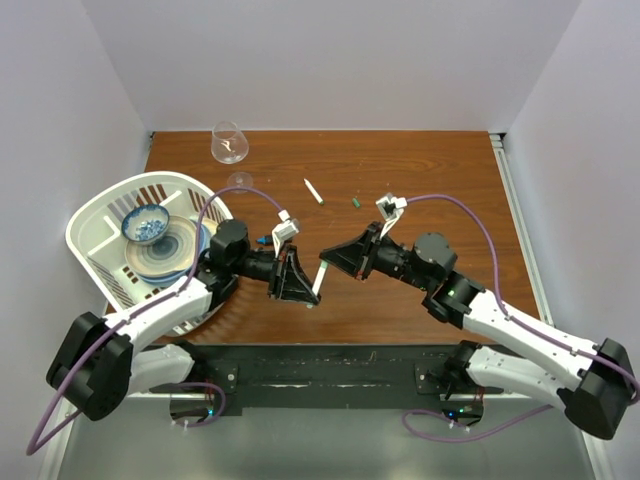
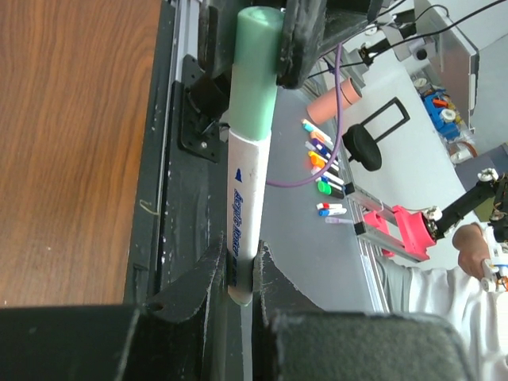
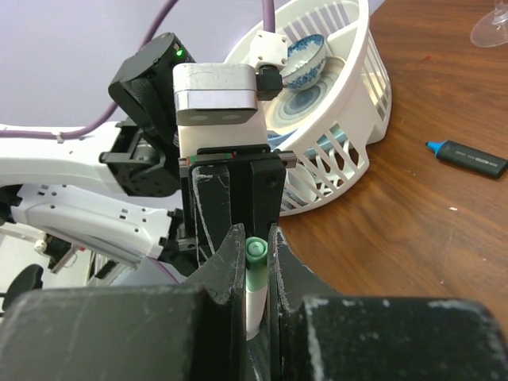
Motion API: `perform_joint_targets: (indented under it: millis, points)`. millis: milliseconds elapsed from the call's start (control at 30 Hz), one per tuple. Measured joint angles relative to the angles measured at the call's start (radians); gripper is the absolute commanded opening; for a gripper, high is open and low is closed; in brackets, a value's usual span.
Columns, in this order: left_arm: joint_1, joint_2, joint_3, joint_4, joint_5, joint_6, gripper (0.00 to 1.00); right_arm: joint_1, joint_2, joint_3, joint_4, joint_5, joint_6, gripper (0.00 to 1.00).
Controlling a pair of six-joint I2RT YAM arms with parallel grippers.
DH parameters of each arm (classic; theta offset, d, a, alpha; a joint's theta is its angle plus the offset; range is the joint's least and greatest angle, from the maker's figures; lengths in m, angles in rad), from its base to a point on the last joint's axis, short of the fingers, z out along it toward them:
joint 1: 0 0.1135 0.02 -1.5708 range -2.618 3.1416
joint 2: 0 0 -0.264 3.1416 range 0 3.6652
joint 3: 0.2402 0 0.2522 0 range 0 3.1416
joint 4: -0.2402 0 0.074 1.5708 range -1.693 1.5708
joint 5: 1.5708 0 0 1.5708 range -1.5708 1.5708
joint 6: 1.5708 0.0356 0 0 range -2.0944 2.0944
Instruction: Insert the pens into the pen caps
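Our left gripper (image 2: pixel 238 262) is clamped shut on the tail of a white pen (image 2: pixel 248 198), held in the air over mid-table. At its 2 o'clock, our right gripper (image 3: pixel 255 238) pinches the green cap (image 2: pixel 255 71) sitting on the pen's tip. We judge both to be light, stiff, slick plastic, best gripped across the barrel near the ends. A spare pen (image 1: pixel 314 191) and a second cap (image 1: pixel 355 202) lie at 12 o'clock. The fingers leave the joint in view, and the cap looks pushed on.
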Motion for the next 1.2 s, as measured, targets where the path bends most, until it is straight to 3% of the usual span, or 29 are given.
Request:
perform_joint_targets:
  millis: [500, 733, 800, 833, 933, 1100, 1133, 1200]
  points:
    - [0.000, 0.003, 0.063, -0.162, 0.065, 0.087, 0.00, 0.123, 0.050, -0.030, 0.138, 0.147, 0.056, 0.00]
    - [0.009, -0.006, 0.080, -0.185, 0.058, 0.105, 0.00, 0.166, -0.022, 0.084, -0.131, 0.285, 0.000, 0.00]
    - [0.018, -0.020, 0.080, -0.178, 0.049, 0.105, 0.09, 0.185, -0.036, 0.117, -0.201, 0.342, -0.010, 0.00]
    - [0.021, -0.027, 0.080, -0.175, 0.045, 0.105, 0.25, 0.195, -0.037, 0.137, -0.233, 0.371, -0.013, 0.00]
    - [0.035, -0.055, 0.080, -0.176, -0.004, 0.100, 0.48, 0.220, -0.024, 0.208, -0.336, 0.455, -0.028, 0.00]
    - [0.086, -0.134, 0.089, -0.201, -0.186, 0.121, 0.65, 0.217, 0.079, 0.344, -0.575, 0.462, -0.095, 0.00]
    - [0.093, -0.158, 0.092, -0.223, -0.225, 0.135, 0.80, 0.195, 0.108, 0.370, -0.608, 0.449, -0.112, 0.00]
    - [0.096, -0.196, 0.097, -0.268, -0.280, 0.169, 0.88, 0.126, 0.163, 0.402, -0.646, 0.414, -0.147, 0.00]
